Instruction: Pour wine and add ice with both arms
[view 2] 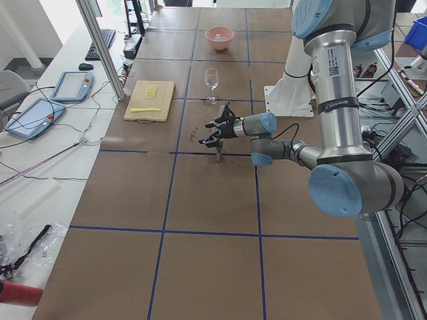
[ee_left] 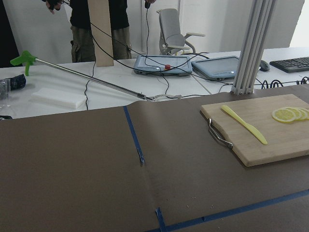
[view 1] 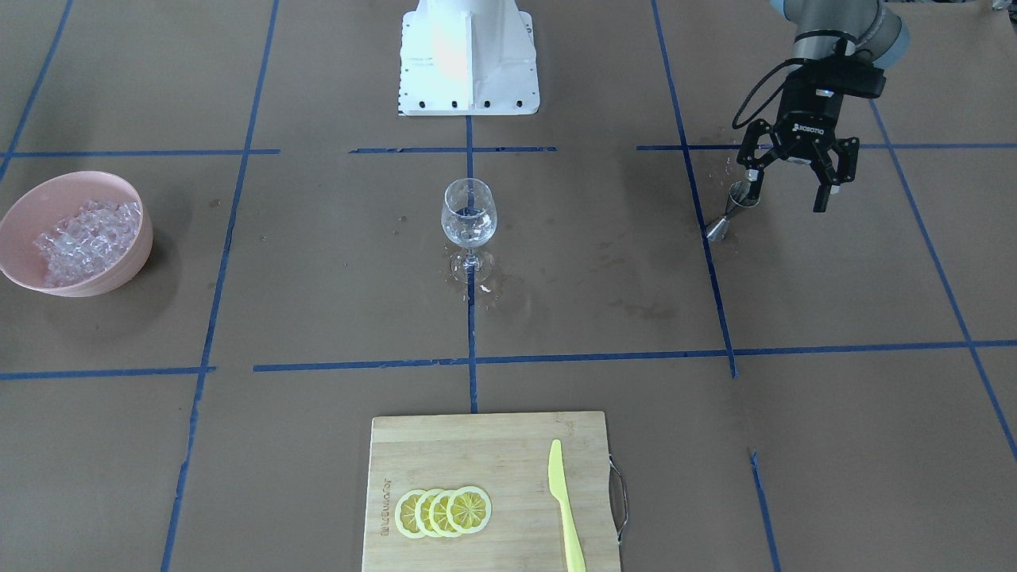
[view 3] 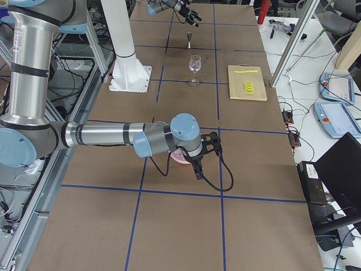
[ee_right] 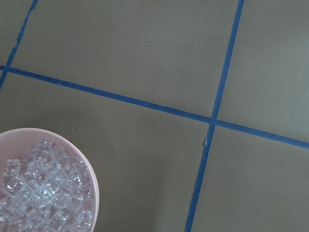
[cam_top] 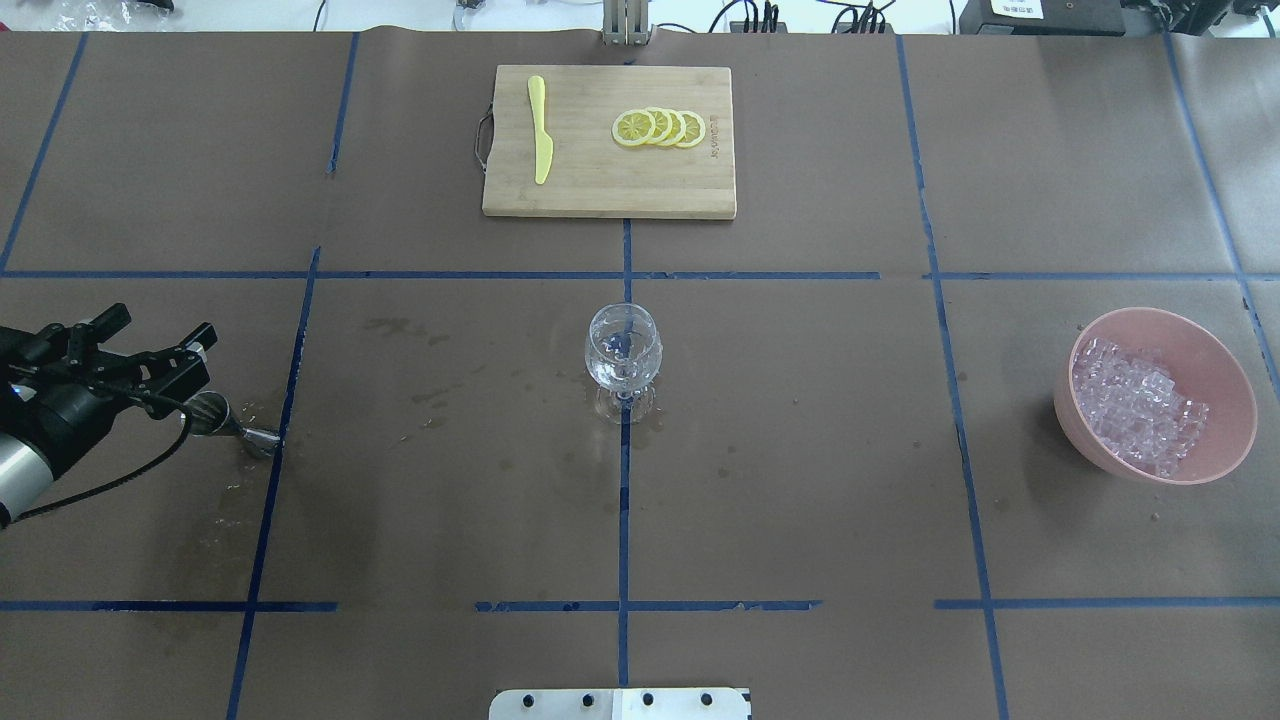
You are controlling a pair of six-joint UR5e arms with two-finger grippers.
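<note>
Ice (cam_top: 1135, 405) sits in the pink bowl (cam_top: 1220, 365), well apart from my wide-open left jaws; right jaws hang just by it, wide open too.

We get bright, even light: soft shadow by the pink bowl (view 1: 127, 270), glinting ice (view 1: 83, 238), glare on the pedestal (view 1: 469, 56).

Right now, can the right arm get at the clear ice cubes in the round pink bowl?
Probably yes: the right pincer hangs close to the round pink bowl, the clear ice cubes lie uncovered in it, and nothing shows between them.
</note>
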